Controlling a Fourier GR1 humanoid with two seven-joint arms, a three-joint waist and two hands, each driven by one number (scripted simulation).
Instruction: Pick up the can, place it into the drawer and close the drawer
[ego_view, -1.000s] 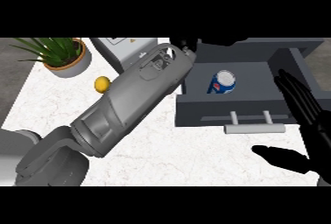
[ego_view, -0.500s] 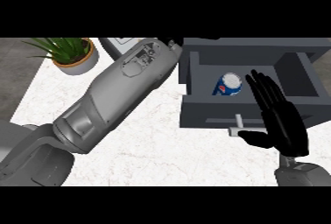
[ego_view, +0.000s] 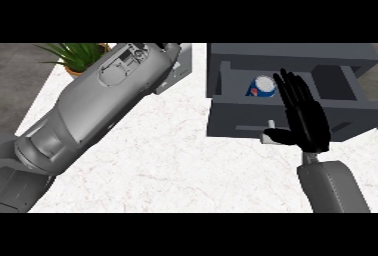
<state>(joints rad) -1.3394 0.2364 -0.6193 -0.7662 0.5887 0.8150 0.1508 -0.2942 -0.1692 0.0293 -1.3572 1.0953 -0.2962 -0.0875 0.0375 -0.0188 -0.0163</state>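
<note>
A blue and white can (ego_view: 261, 86) lies inside the open grey drawer (ego_view: 236, 119) at the upper right. My right hand (ego_view: 303, 117) is open, fingers straight and pointing up, in front of the drawer's front panel, partly covering its pale handle (ego_view: 270, 128) and the can's right side. The thumb sits by the handle. My left forearm (ego_view: 96, 115) stretches diagonally from the lower left to the top middle. Its hand is out of sight beyond the top edge.
A potted green plant (ego_view: 77, 56) stands at the top left, on the white marble counter (ego_view: 177, 170). A grey box-shaped object (ego_view: 174, 75) peeks out beside the left forearm. The counter's left edge borders a dark floor.
My right hand has moved left and up, from the right edge to the drawer front. The left forearm has shifted up and left. The can stays in the drawer.
</note>
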